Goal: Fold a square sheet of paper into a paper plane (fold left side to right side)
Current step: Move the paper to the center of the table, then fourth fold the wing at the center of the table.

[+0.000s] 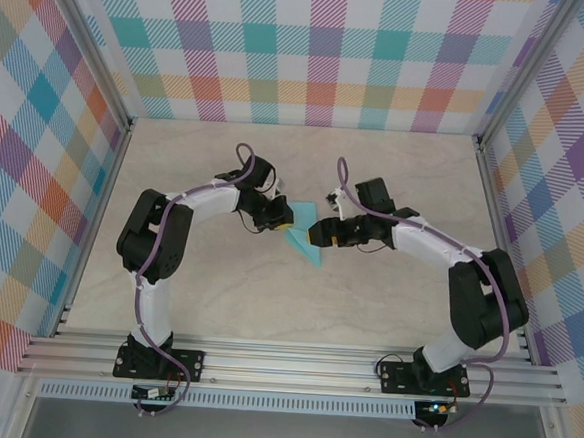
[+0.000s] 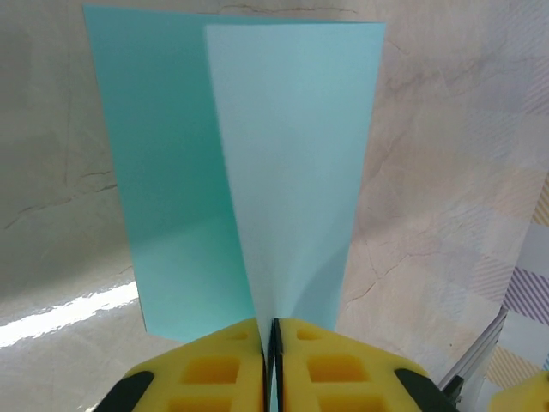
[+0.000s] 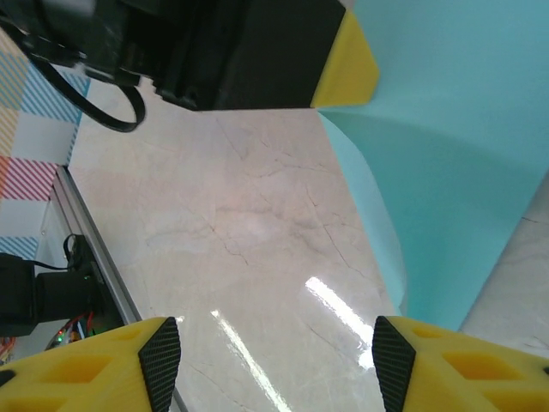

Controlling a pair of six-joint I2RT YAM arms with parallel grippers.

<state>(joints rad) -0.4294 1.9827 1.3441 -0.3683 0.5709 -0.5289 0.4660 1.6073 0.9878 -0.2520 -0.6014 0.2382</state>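
Plainly, at the bottom middle of the left wrist view, the left hand (image 2: 273, 339) is pressed together on the near edge of the sheet of paper (image 2: 292, 154), with the thin turquoise sheet caught between its yellow fingers (image 2: 214, 369). I judge the pinch is there to hold the layers together and raised so a fold can be carried across. From that pinch the sheet fans up the frame in two panels, a darker one on the left and a paler one on the right. They meet along a line that runs down to the fingers, a seam too small to tell from overhead. Along the bottom edge of the right wrist view the right hand (image 3: 274, 365) stands spread with just bare desk (image 3: 240, 223) between its fingers, probably waiting to take or press the paper. That frame also shows the sheet curving up off the desk on its right side. The overhead view adds the layout: both hands face each other across the sheet in the middle of the desk, with plaid walls (image 1: 324, 51) beyond.
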